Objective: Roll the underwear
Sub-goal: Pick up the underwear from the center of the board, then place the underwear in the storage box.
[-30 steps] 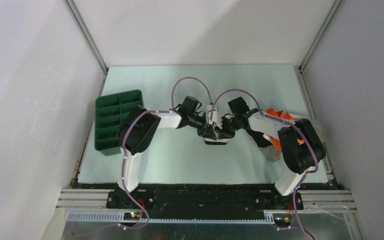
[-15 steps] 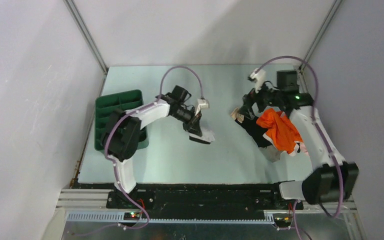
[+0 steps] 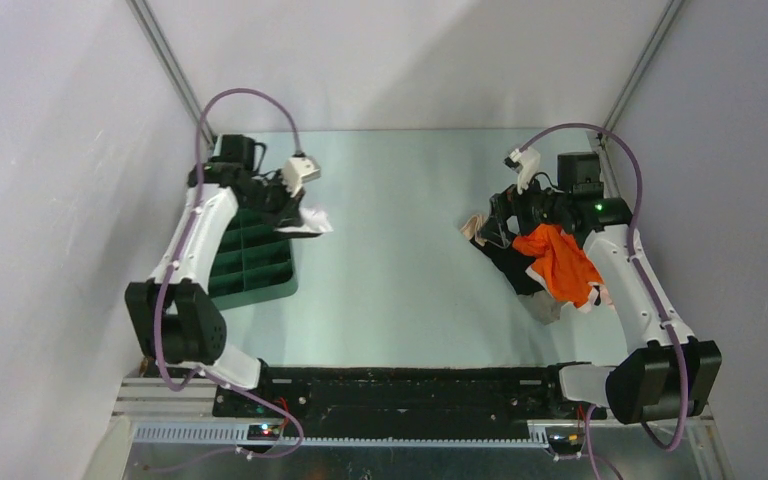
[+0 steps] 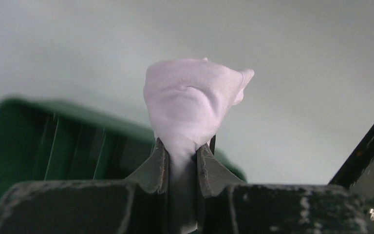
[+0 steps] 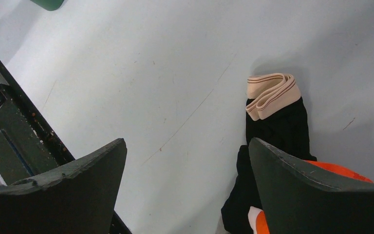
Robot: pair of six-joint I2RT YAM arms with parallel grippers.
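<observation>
Now the white rolled underwear is clamped in your left pincer, in the air by the green divided bin's right rim. Your right pincer gapes apart above the desk, beside a clothes pile.

**A:** Overhead view: how is it lit?
**B:** Bright, diffuse and even. The pale green matte tabletop carries only faint, soft-edged shadows.
**A:** Left wrist view?
**B:** The bunched white cloth at centre is fairly sharp. The dark green ribbed plastic tray at 8 o'clock is blurred.
**A:** Right wrist view?
**B:** The tabletop is sharp. A soft shadow sits at 1 o'clock, just above the folded beige striped waistband. The right gripper's dark plastic fingers at 6 o'clock are underexposed.
</observation>
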